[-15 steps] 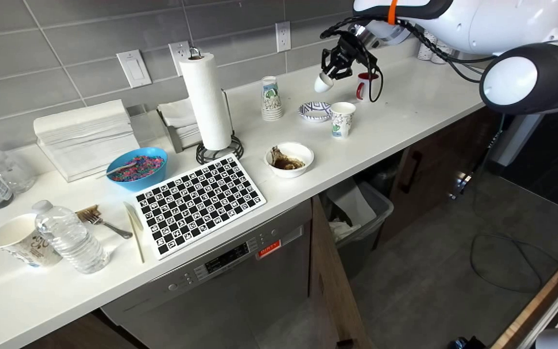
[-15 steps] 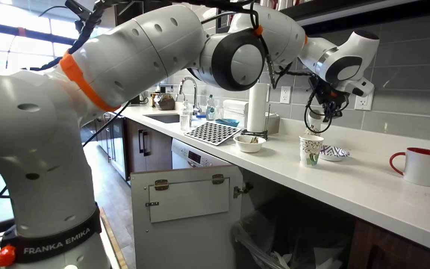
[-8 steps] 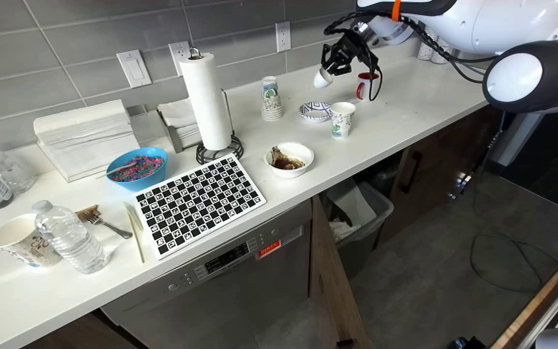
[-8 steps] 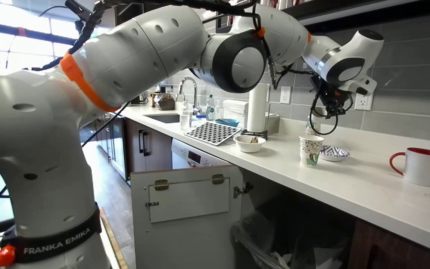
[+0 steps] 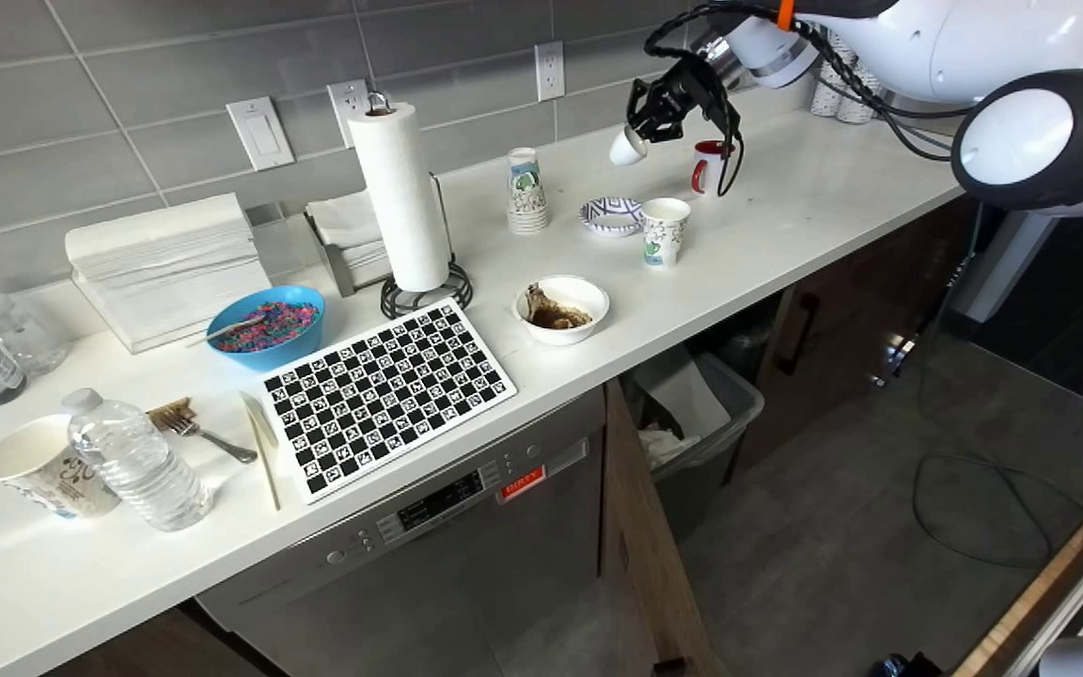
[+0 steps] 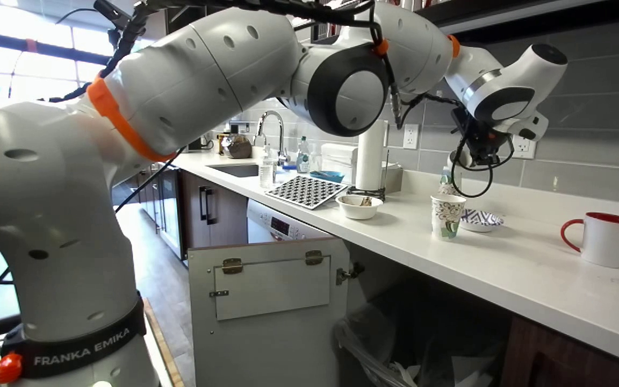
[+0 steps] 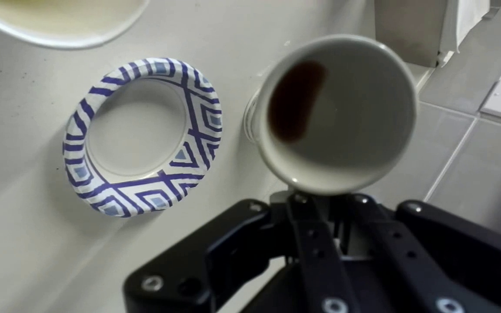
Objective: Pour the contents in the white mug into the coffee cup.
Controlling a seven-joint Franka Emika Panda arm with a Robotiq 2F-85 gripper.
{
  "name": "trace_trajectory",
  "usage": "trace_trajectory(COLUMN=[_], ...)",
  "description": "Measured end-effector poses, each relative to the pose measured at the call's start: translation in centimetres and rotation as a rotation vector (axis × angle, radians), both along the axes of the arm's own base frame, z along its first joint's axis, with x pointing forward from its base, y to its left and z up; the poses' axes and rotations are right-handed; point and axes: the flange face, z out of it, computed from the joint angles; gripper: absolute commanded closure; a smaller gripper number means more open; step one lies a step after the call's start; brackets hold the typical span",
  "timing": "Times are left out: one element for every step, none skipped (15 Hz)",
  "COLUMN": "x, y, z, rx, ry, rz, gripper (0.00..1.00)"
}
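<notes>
The step in hand looks to be the carry, ahead of the pour; the fingers (image 7: 307, 221) stand narrow and hold the white mug (image 5: 627, 148) from its six o'clock side in the wrist view, the exact grip under the rim hidden; the mug hangs tilted above the table (image 5: 842, 188), its dark drink (image 7: 296, 102) gathered toward nine o'clock in the wrist view; the coffee cup (image 6: 607, 242), by my reading the patterned paper one by the bowl, stands upright and apart, roughly toward six o'clock from the mug in both exterior views; the next move seems to call for a slow swing that way with no added tilt, until the mug's lip is over the coffee cup, then a gentle tip.
</notes>
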Motion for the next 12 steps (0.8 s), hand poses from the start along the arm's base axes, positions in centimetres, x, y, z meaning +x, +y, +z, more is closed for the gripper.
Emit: trace_trajectory(x=[-0.1, -0.2, -0.3, -0.4, -0.5, -0.5, -0.6, -0.6, -0.6, -0.6, -0.6, -0.6], y=[-0.2, -0.5, -0.7, -1.0, -1.2, -1.4, -1.6, -1.7, -1.8, -1.7, -1.7, -1.7], z=[-0.2, -0.4, -0.6, -0.8, -1.1, -1.3, -1.6, -1.8, -2.0, -2.0, -2.0, -1.9], rx=[0.016, 0.03, 0.042, 0.048, 0.048, 0.046, 0.043, 0.041, 0.039, 0.039, 0.039, 0.038], ry=[-0.01, -0.018, -0.028, -0.038, -0.047, -0.05, -0.049, -0.05, -0.051, -0.052, -0.052, -0.053], rz=[0.01, 0.019, 0.029, 0.04, 0.049, 0.055, 0.054, 0.05, 0.048, 0.049, 0.049, 0.049], gripper=[0.97, 0.97, 0.97, 0.97, 0.97, 0.88, 0.88, 0.88, 0.88, 0.88, 0.88, 0.97])
